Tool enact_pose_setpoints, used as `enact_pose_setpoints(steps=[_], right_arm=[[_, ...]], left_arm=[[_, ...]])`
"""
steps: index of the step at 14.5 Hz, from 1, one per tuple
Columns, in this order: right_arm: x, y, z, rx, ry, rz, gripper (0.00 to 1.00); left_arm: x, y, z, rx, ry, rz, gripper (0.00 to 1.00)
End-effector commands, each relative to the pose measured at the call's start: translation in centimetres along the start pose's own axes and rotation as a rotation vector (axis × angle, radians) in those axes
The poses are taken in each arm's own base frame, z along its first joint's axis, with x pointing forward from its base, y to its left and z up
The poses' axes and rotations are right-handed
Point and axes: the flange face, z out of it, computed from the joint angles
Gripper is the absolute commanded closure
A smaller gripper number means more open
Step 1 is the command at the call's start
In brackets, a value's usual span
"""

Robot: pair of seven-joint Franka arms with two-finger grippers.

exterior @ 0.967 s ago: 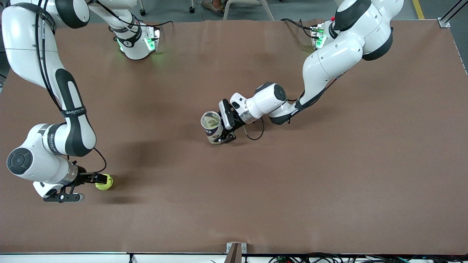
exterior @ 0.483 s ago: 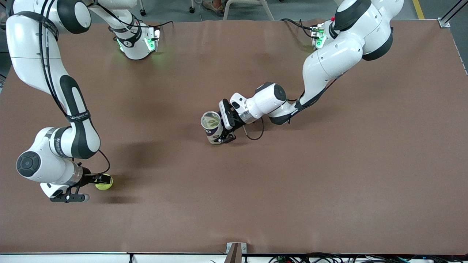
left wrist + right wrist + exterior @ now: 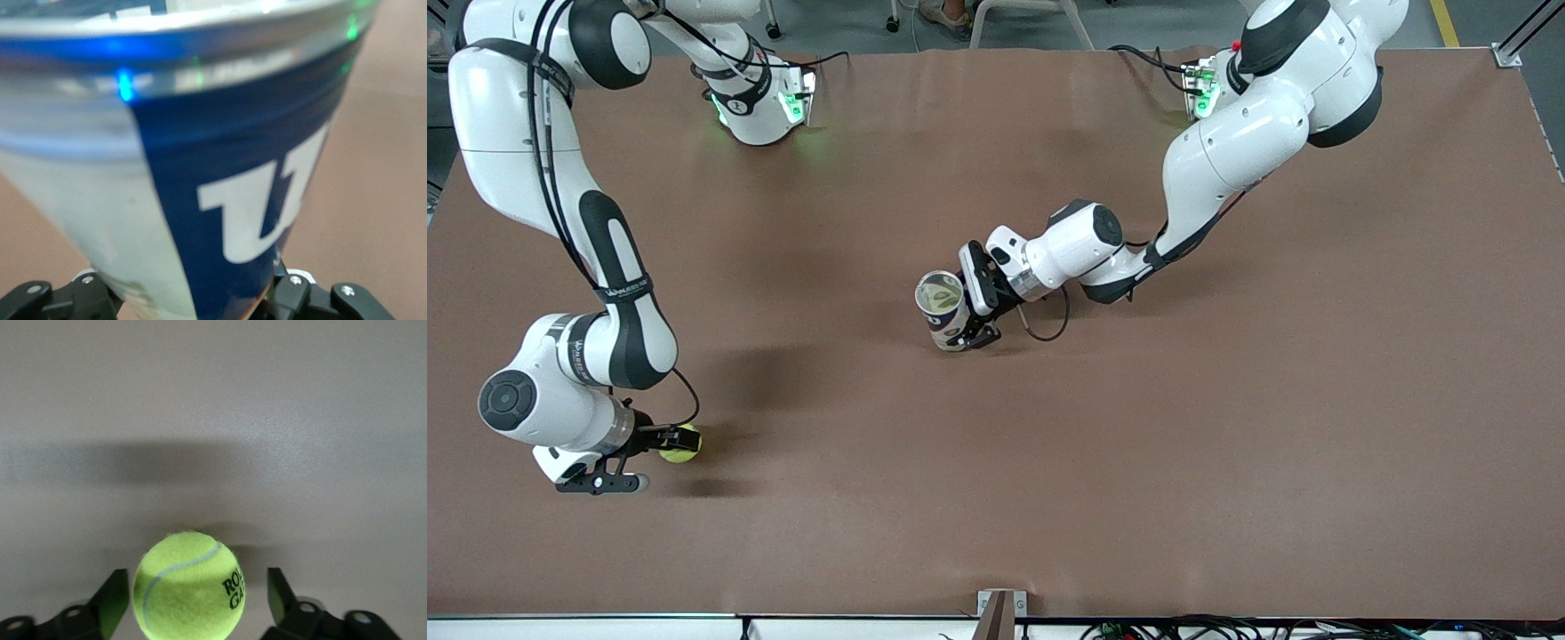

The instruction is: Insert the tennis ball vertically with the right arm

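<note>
Right wrist view: the fuzzy yellow-green tennis ball [image 3: 189, 585], marked with a pale curved seam and dark lettering, rests on the brown worktop [image 3: 267, 407] between the two black fingers [image 3: 110, 599] of the right pincer [image 3: 197, 600]. One finger stands just beside the ball; a clear gap separates the ball from the second finger, so the jaws are spread wider than the ball and grip nothing. Front view: the ball [image 3: 682, 444] lies at the right arm's end of the worktop, nearer the front camera than the upright blue-and-white printed can [image 3: 943, 311], well apart from it. The left pincer [image 3: 971, 313] is closed around that can's body near the worktop's middle, open mouth upward.
</note>
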Motion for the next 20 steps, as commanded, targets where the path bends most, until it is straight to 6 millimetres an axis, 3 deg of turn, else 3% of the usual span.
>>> enact_pose_setpoints(steps=[1, 3, 6, 8, 11, 14, 17, 20], right_arm=[[0.2, 0.4, 0.1, 0.000, 0.007, -0.003, 0.47], [0.2, 0.1, 0.3, 0.001, 0.004, -0.006, 0.61], [0.3, -1.8, -1.5, 0.022, -0.014, -0.025, 0.65], [0.2, -5.2, -5.8, 0.074, -0.049, -0.055, 0.65], [-0.8, -9.6, -14.6, 0.188, -0.055, -0.018, 0.65], [-3.5, -14.9, -20.3, 0.363, -0.190, 0.123, 0.65], [-6.2, -20.8, -23.2, 0.468, -0.358, 0.258, 0.65], [-8.8, -28.5, -23.8, 0.443, -0.438, 0.308, 0.65]], left_arm=[[-0.6, 0.3, 0.3, -0.002, -0.013, 0.016, 0.21], [-0.6, 0.3, 0.3, -0.002, -0.013, 0.018, 0.21], [-0.6, 0.3, 0.3, -0.002, -0.013, 0.016, 0.21], [-0.6, 0.3, 0.3, -0.002, -0.013, 0.016, 0.21], [-0.6, 0.3, 0.3, -0.002, -0.013, 0.018, 0.21], [-0.5, 0.2, 0.3, -0.001, -0.012, 0.018, 0.21], [-0.6, 0.1, 0.3, 0.001, -0.012, 0.017, 0.21], [-0.5, 0.1, 0.2, 0.001, -0.011, 0.019, 0.21]])
